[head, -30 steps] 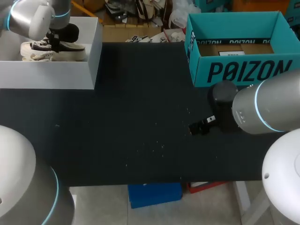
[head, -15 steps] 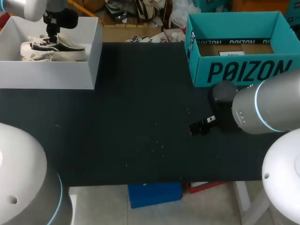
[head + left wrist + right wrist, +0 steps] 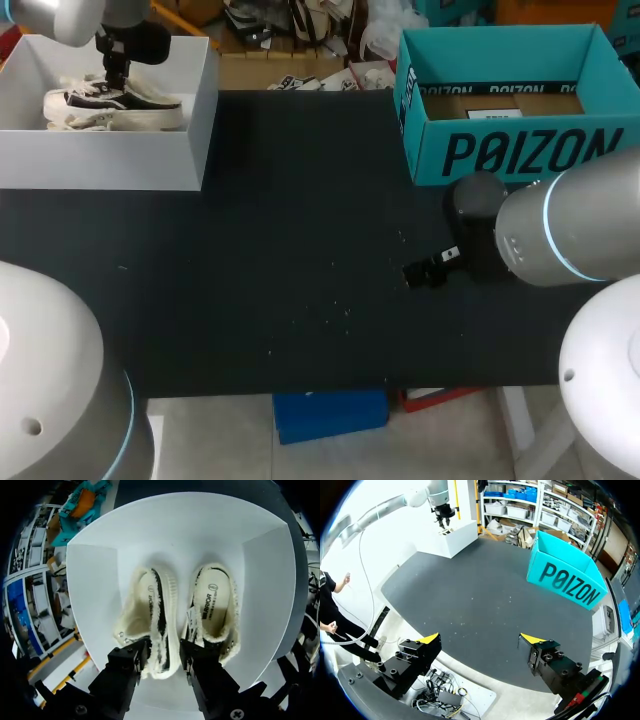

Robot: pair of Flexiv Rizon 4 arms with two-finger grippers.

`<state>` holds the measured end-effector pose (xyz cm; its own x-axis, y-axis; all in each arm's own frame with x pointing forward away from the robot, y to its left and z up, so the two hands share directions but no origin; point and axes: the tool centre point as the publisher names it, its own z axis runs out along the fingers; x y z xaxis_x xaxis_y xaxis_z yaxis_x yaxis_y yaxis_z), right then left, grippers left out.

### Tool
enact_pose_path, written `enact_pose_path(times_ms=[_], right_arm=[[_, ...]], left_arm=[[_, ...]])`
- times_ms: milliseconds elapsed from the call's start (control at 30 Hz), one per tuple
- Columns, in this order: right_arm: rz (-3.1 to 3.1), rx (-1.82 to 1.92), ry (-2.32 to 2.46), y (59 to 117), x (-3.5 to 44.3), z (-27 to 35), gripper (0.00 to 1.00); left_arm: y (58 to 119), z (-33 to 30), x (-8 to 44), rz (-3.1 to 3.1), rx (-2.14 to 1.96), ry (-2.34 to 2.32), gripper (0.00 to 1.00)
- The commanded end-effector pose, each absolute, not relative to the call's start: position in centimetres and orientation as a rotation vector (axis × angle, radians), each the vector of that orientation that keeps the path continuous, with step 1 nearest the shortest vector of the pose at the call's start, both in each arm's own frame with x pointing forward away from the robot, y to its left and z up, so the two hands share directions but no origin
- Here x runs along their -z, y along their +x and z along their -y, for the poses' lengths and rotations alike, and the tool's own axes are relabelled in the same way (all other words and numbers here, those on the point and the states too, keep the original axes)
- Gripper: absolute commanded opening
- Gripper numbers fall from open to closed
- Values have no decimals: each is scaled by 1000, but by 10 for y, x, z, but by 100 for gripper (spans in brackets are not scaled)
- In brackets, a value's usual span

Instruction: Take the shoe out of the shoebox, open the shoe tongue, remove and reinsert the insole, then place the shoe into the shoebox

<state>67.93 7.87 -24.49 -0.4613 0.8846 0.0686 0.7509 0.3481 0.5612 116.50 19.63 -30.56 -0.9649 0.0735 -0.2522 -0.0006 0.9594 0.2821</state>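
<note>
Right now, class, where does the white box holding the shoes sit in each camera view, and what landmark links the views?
Head view: white box at the table's far left corner.
Left wrist view: white box fills the middle, below the left fingers, two shoes inside.
Right wrist view: white box, small, far across the table.
Shared landmark: the left fingers above it, in all three.

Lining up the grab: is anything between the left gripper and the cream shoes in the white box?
Nothing visible. The left gripper hangs directly above the two cream shoes with dark trim, which lie uncovered in the open white cardboard box.
</note>
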Motion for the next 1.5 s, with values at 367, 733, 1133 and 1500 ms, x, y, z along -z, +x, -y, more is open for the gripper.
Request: enact_pose_path(times_ms=[367,733,1133,1500], right_arm=[[-2363,-780,1469,679,245,-80,100],[-2363,-780,1469,679,245,-80,100],[-2363,-780,1469,679,245,-80,100],[-2363,-780,1469,679,245,-80,100]], left_arm=[[1185,-213,328,-2914,-423,6,44],[1198,-224,357,-2962,-491,-25,45],[1205,-222,373,-2997,-533,4,9],[1195,-216,362,-2999,-529,71,0]])
